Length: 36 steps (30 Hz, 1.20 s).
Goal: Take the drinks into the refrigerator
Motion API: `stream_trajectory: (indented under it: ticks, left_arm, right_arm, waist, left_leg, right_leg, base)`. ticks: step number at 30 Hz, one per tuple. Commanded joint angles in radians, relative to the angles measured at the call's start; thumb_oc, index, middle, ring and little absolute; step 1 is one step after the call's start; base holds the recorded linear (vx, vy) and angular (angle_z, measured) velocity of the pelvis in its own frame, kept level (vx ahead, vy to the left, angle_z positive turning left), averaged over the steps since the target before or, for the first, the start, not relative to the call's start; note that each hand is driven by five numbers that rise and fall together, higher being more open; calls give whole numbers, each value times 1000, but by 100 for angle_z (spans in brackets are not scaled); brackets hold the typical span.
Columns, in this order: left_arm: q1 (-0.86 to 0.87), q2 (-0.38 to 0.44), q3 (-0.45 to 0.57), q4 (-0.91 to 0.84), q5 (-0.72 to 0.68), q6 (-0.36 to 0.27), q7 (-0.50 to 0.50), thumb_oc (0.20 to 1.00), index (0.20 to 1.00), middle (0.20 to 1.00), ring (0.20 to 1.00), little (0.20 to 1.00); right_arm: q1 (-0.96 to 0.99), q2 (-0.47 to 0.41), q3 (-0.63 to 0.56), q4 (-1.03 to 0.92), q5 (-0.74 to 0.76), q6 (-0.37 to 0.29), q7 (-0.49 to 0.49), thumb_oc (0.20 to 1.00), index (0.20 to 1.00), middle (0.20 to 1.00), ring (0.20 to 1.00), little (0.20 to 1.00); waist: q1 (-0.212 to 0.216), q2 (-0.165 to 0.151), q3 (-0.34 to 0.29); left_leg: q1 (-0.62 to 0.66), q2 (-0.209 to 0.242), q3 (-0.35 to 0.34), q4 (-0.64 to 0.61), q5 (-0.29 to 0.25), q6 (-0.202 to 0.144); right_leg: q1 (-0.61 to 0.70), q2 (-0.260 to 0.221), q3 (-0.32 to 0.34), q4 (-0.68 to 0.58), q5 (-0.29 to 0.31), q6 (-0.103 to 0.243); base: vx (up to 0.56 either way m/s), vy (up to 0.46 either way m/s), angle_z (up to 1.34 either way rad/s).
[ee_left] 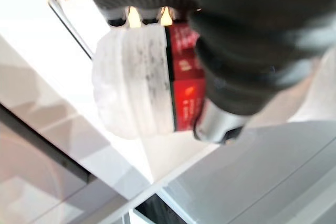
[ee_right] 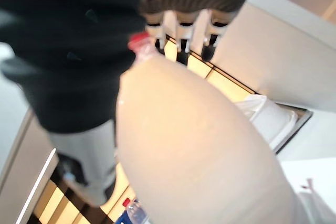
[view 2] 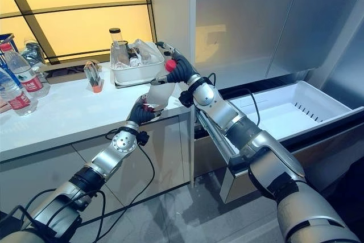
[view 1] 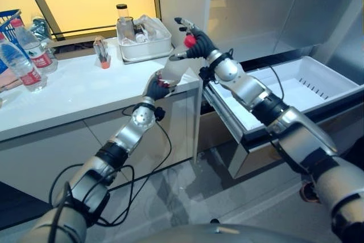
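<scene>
A clear plastic bottle with a red cap and red label (view 1: 177, 72) hangs tilted between both hands above the white counter (view 1: 74, 92) corner. The left hand (view 1: 155, 87) has its fingers curled round the bottle's lower, labelled end. The right hand (view 1: 195, 42) meets the cap end, fingers mostly straight and spread, thumb beside the neck. Just beyond the right hand sits a white tray of glassware (view 1: 144, 41); below that arm, an open white refrigerator drawer (view 1: 318, 86)
</scene>
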Motion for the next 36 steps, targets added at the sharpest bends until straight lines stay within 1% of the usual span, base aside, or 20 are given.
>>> stream_trajectory:
  ticks: [1,7,11,12,14,15,18,20,21,22,25,27,28,29,30,32,34,36]
  left_arm:
    - [-305,-33,-54,-38,96,-119,37,200,200,200,200,200]
    - [-292,-31,-46,-43,107,-113,43,200,200,200,200,200]
    - [-248,-21,-19,-58,51,-121,18,200,200,200,200,200]
    - [-248,-21,-19,-58,51,-121,18,200,200,200,200,200]
    - [-173,-21,31,-86,-63,-134,-21,200,200,200,200,200]
    - [-172,-21,31,-87,-63,-133,-21,200,200,200,200,200]
    - [-97,4,70,-136,-141,-138,-73,200,200,200,200,200]
    - [-35,30,104,-188,-200,-144,-113,200,200,200,200,200]
    - [-33,30,104,-190,-201,-143,-114,200,200,200,200,200]
    - [0,56,117,-224,-229,-141,-142,200,200,200,200,200]
    - [36,121,127,-278,-263,-139,-196,200,200,200,200,200]
    - [63,162,126,-314,-299,-138,-240,200,200,200,200,200]
    - [63,162,126,-314,-299,-138,-240,200,200,200,200,200]
    - [78,192,118,-333,-317,-135,-274,200,200,200,200,200]
    - [79,192,118,-333,-317,-135,-275,200,200,200,200,200]
    - [79,221,101,-370,-343,-135,-302,200,200,200,200,200]
    - [66,225,84,-385,-360,-135,-324,200,200,200,200,200]
    - [60,208,68,-381,-375,-132,-333,200,200,200,200,200]
  right_arm:
    - [-63,35,-19,-16,16,-52,-4,1000,1000,1000,1000,1000]
    - [-36,13,-41,-71,39,-67,-11,1000,1000,1000,1000,1000]
    - [12,-44,-79,-170,80,-86,-13,1000,1000,1000,1000,1000]
    - [12,-44,-79,-170,80,-86,-13,1000,1000,1000,1000,1000]
    - [85,-122,-154,-281,135,-116,-12,1000,1000,1000,1000,1000]
    - [87,-123,-155,-283,135,-115,-12,1000,1000,1000,1000,1000]
    - [172,-204,-221,-353,151,-121,4,1000,1000,1000,1000,1000]
    - [222,-275,-258,-391,173,-121,31,1000,1000,1000,1000,1000]
    - [224,-275,-258,-392,173,-121,31,1000,1000,1000,1000,1000]
    - [259,-324,-279,-389,186,-117,48,1000,1000,1000,1000,1000]
    - [291,-414,-280,-368,207,-103,94,1000,1000,1000,1000,1000]
    - [302,-482,-258,-365,199,-87,141,1000,1000,1000,1000,1000]
    - [302,-482,-257,-364,199,-88,142,1000,1000,1000,1000,1000]
    - [302,-512,-239,-340,198,-79,168,1000,1000,1000,1000,1000]
    - [300,-512,-238,-339,198,-79,168,1000,1000,1000,1000,1000]
    - [286,-534,-181,-281,200,-61,211,1000,1000,1000,1000,1000]
    - [280,-541,-154,-257,226,-54,232,1000,1000,1000,1000,1000]
    - [276,-535,-131,-244,231,-49,250,1000,1000,1000,1000,1000]
  waist:
    - [11,8,-35]
    - [14,10,-33]
    - [14,13,-32]
    - [14,13,-32]
    - [14,13,-26]
    - [15,13,-27]
    - [16,15,-22]
    - [18,12,-20]
    - [18,12,-21]
    - [20,9,-17]
    - [23,6,-10]
    - [25,6,-6]
    - [25,6,-6]
    - [26,5,-7]
    - [26,5,-7]
    - [30,3,-10]
    - [30,4,-11]
    - [29,5,-12]
  left_leg:
    - [-75,-7,-89,15,0,7]
    - [-71,-7,-86,15,-4,9]
    - [-65,-7,-83,15,-7,10]
    - [-65,-7,-83,15,-7,10]
    - [-64,-7,-83,15,-7,11]
    - [-64,-7,-82,15,-7,11]
    - [-64,-6,-81,15,-8,12]
    - [-66,-5,-82,15,-7,11]
    - [-66,-5,-82,15,-7,11]
    - [-69,-4,-82,16,-7,10]
    - [-75,-4,-82,18,-5,10]
    - [-76,-4,-83,18,-4,9]
    - [-76,-4,-83,17,-4,9]
    - [-75,-3,-84,17,-4,8]
    - [-74,-3,-84,17,-4,8]
    - [-74,-2,-86,17,-2,6]
    - [-76,-1,-87,18,-1,5]
    - [-72,-2,-87,18,-2,5]
  right_leg:
    - [114,-22,-38,36,-182,51]
    - [118,-23,-38,34,-184,52]
    - [121,-24,-37,34,-186,53]
    - [121,-24,-37,34,-186,53]
    - [121,-24,-38,33,-186,53]
    - [122,-24,-38,33,-186,53]
    - [122,-25,-40,31,-186,54]
    - [119,-25,-41,30,-186,55]
    - [118,-25,-41,30,-186,55]
    - [114,-25,-40,31,-185,56]
    - [107,-23,-37,33,-183,57]
    - [105,-22,-35,34,-181,57]
    - [105,-22,-35,34,-181,57]
    - [106,-22,-35,33,-180,58]
    - [106,-22,-35,33,-180,58]
    - [108,-21,-35,30,-179,59]
    - [109,-20,-39,29,-181,58]
    - [114,-20,-40,29,-182,58]
  base:
    - [0,0,0]
    - [0,0,0]
    - [0,0,0]
    - [0,0,0]
    - [0,0,0]
    - [8,6,4]
    - [4,6,3]
    - [0,0,0]
    - [0,0,0]
    - [0,0,0]
    - [0,0,0]
    - [0,0,0]
    - [0,0,0]
    - [0,0,0]
    - [0,0,0]
    - [0,0,0]
    - [0,0,0]
    - [0,0,0]
